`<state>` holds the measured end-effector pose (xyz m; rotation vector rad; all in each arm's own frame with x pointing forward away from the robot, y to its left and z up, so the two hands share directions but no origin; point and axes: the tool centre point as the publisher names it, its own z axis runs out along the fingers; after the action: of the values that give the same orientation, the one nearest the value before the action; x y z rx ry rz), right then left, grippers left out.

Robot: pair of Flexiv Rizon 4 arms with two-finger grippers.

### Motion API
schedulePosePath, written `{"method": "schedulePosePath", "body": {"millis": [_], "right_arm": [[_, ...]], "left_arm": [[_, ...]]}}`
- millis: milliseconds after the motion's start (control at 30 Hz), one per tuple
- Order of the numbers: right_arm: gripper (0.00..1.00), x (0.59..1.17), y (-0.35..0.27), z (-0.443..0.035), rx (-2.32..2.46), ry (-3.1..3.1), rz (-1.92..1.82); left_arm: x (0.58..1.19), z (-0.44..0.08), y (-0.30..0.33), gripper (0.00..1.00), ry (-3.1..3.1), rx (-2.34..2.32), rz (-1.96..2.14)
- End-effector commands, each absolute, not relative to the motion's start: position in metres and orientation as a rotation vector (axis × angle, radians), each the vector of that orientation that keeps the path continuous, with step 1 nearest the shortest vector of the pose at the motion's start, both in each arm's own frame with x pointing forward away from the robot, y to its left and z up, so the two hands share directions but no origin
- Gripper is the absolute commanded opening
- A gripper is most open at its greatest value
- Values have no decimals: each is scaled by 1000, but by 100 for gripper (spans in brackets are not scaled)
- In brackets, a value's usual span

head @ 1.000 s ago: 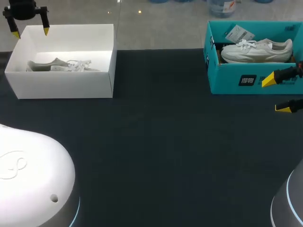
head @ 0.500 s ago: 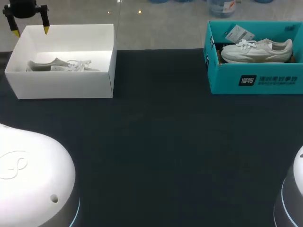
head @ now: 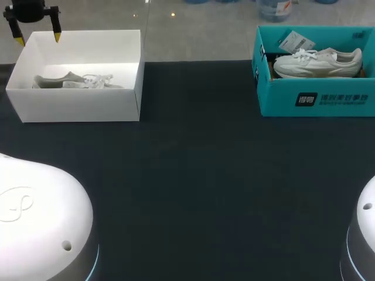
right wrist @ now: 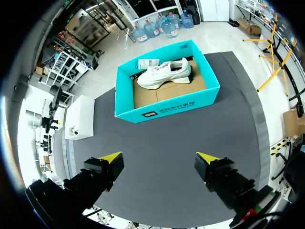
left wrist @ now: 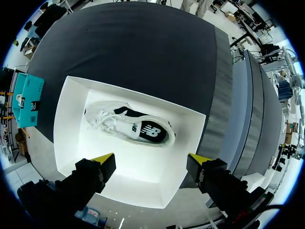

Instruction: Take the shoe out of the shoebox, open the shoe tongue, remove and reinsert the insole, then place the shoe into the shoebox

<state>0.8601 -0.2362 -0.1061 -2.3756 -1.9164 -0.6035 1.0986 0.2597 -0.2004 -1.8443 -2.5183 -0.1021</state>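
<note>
While we count two shoeboxes on the dark desk (head: 199, 175), each of them holds exactly one shoe, so there are two shoes in all. The white shoebox (head: 76, 105) sits at our left edge of the desk with its lid off, and the white shoe with a black insole stands upright on its sole on the box floor, near the middle. The teal shoebox (head: 316, 99) sits at our right, well apart from the white one, and the one pale sneaker (head: 319, 63) in it stands upright on its sole on a brown cardboard floor, with a single white tag (head: 296, 42) just beside its toe end. Our left claw (left wrist: 151, 159) hangs above the white shoebox, over its far rim, released, with its two yellow tips spread wide and nothing between them. Our right claw (right wrist: 158, 157) is likewise released, both yellow tips wide apart over bare desk on the near side of the teal shoebox, touching neither box nor sneaker
</note>
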Motion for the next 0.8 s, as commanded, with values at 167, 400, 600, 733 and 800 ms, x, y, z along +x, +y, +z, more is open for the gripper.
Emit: {"method": "schedulePosePath", "body": {"millis": [167, 400, 600, 733, 800], "right_arm": [[100, 886, -236, -100, -2346, -1917, -424], [100, 886, -236, -100, -2346, -1917, -424], [100, 886, -236, -100, -2346, -1917, -424], [100, 928, -244, -103, -2385, -2015, -378], [100, 949, -249, -104, -2388, -2061, -388]], "left_arm": [[1098, -200, 260, 100, -2517, -1844, -104], [1098, -200, 260, 100, -2517, -1844, -104], [1098, -200, 260, 100, -2517, -1844, -104], [1098, -200, 260, 100, -2517, -1844, -104], [1098, -200, 260, 100, -2517, -1844, -104]]}}
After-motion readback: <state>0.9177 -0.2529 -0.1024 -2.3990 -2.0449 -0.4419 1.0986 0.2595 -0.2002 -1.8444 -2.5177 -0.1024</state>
